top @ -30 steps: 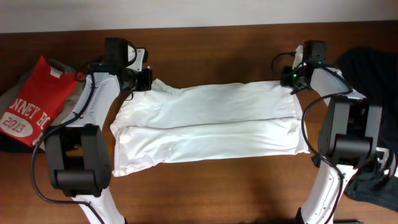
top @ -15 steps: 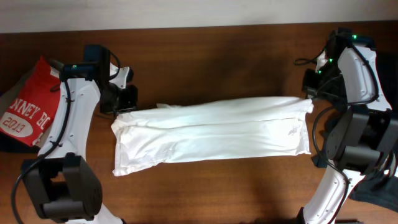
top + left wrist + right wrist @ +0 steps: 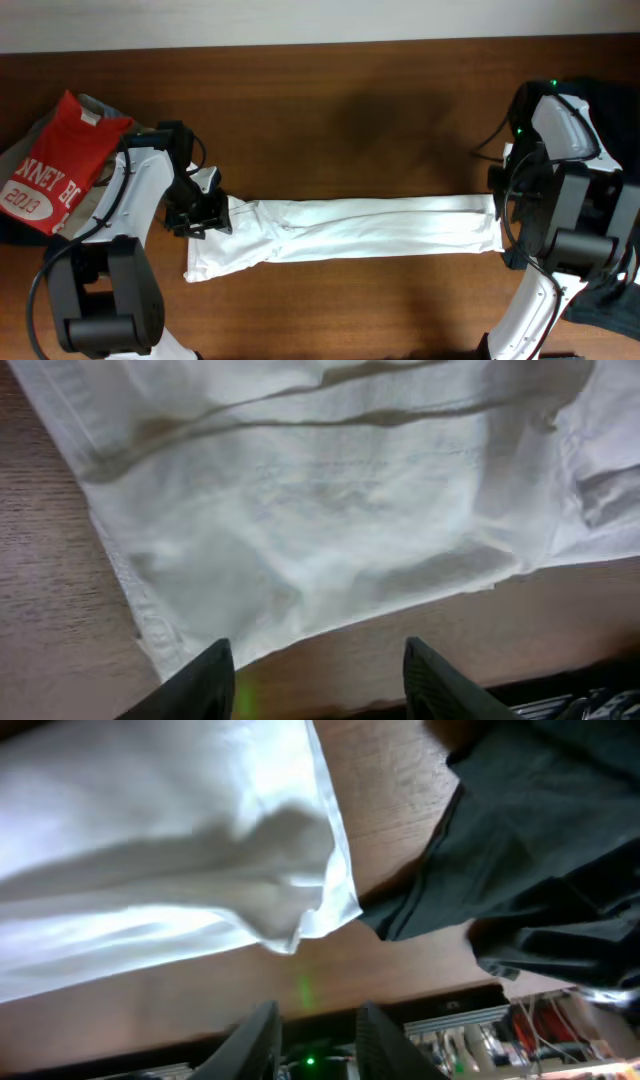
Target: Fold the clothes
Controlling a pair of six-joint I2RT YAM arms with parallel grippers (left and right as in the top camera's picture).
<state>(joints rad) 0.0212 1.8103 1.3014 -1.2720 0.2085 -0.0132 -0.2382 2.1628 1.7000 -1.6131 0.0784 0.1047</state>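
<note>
Brown wood desk (image 3: pixel 350 110), seen from overhead. A white garment (image 3: pixel 360 228) lies in a long, narrow folded strip across the middle, nearer the front edge than the back edge, its ends towards the left and right edges. The strip is wider and more rumpled at its left end.

A dark garment (image 3: pixel 605 100) is heaped at the right edge, near the back right corner. In the right wrist view its black folds (image 3: pixel 540 870) sit just beside the white strip's corner; whether they touch cannot be told.

A red T-shirt (image 3: pixel 55 165) with white lettering lies at the left edge, well apart from the white strip.

The left gripper (image 3: pixel 318 660) is at the strip's left end. Its fingers (image 3: pixel 205 680) are spread wide with nothing between them. The white cloth's hem lies just beyond the fingertips, on bare wood.

The right gripper (image 3: pixel 315 1020) is at the strip's right end. Its fingers (image 3: pixel 255 1035) are parted and hold nothing. The white corner lies just ahead of the tips, a strip of wood between.
</note>
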